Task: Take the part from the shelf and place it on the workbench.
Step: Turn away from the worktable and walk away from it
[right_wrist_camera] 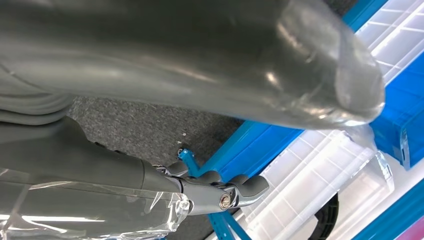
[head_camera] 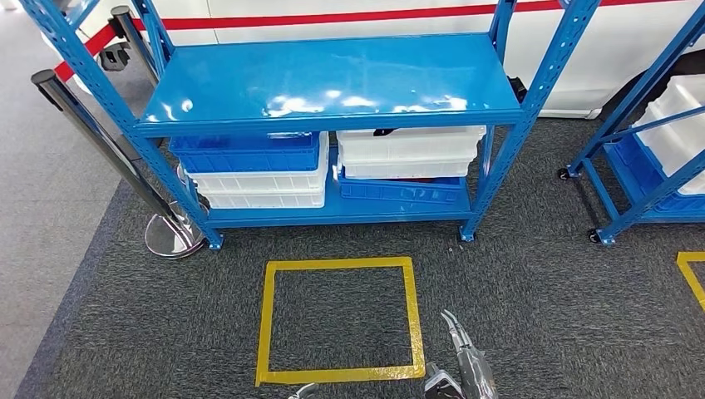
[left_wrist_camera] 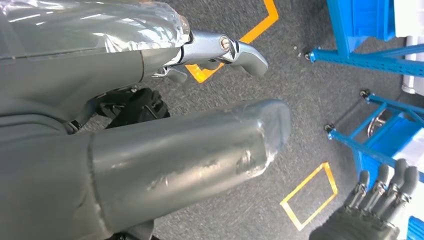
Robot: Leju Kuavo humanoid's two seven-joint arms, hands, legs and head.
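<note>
The blue shelf (head_camera: 332, 83) stands in front of me, its top board bare and glossy. On its lower board, white and blue bins (head_camera: 258, 170) are stacked at the left, and a white bin (head_camera: 407, 150) lies on a blue one at the right. A small dark object (head_camera: 384, 131) peeks out above that white bin; I cannot tell what it is. My right hand (head_camera: 465, 364) hangs low over the carpet, fingers apart and holding nothing. A tip of my left hand (head_camera: 304, 391) shows at the bottom edge. My left hand (left_wrist_camera: 200, 145) holds nothing, fingers (left_wrist_camera: 240, 50) extended. My right hand (right_wrist_camera: 215, 187) is seen near white bins (right_wrist_camera: 320, 165).
A yellow tape square (head_camera: 339, 320) marks the dark carpet between me and the shelf. A chrome barrier post (head_camera: 170, 233) stands at the shelf's left foot. A second blue rack on casters (head_camera: 648, 166) with white bins is at the right, beside another yellow mark (head_camera: 692, 274).
</note>
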